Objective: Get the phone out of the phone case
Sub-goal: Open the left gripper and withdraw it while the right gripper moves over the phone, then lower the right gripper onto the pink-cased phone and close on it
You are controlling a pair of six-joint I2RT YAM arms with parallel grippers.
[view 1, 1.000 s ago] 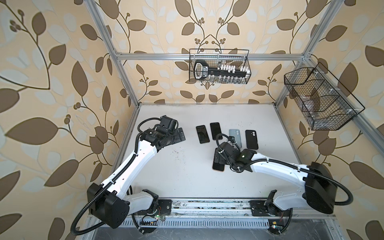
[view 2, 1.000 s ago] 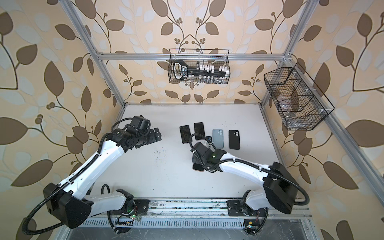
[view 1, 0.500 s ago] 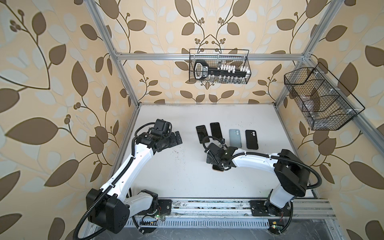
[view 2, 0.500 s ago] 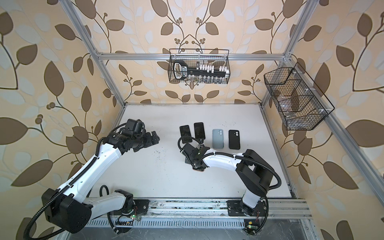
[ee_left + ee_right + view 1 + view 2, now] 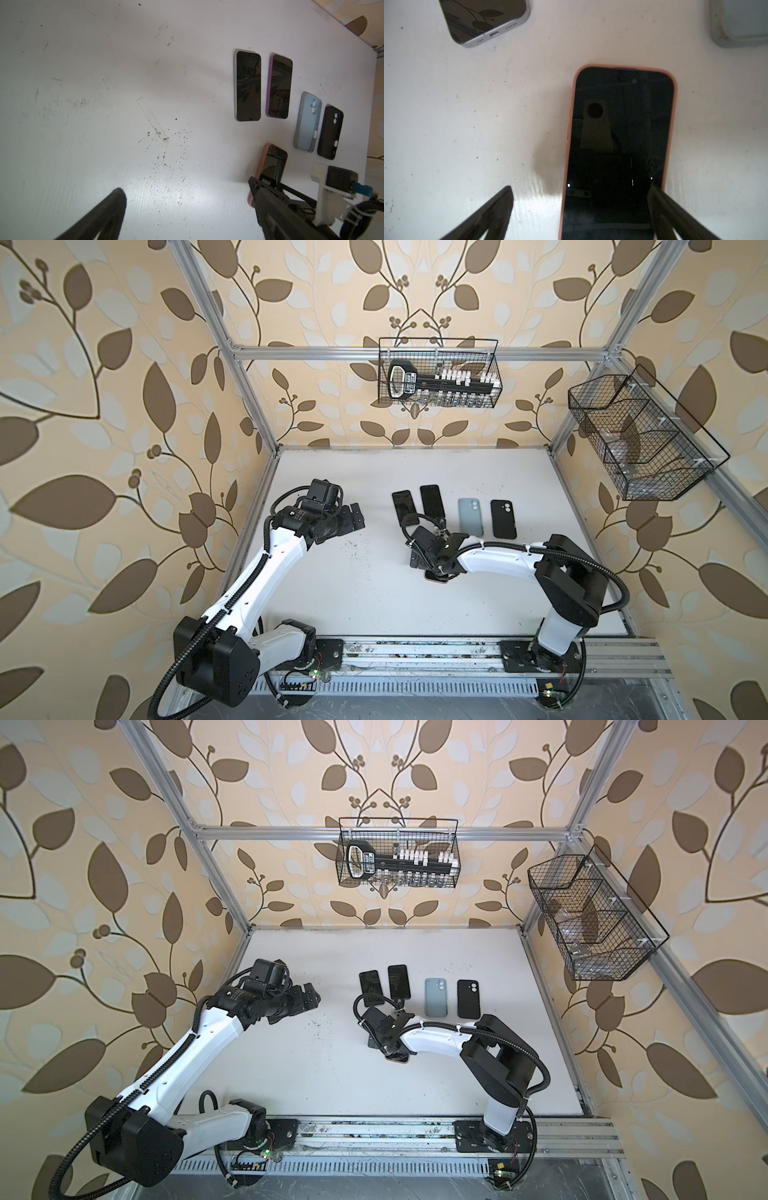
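The left end effector hangs spread wide over bare bench, holding nothing. Right of the middle, the phone lies screen up in its pink phone case. The right end effector is spread above it, one finger over the screen and the other beside the case. Behind lie a grey phone, a purple phone, a light blue case and a black case.
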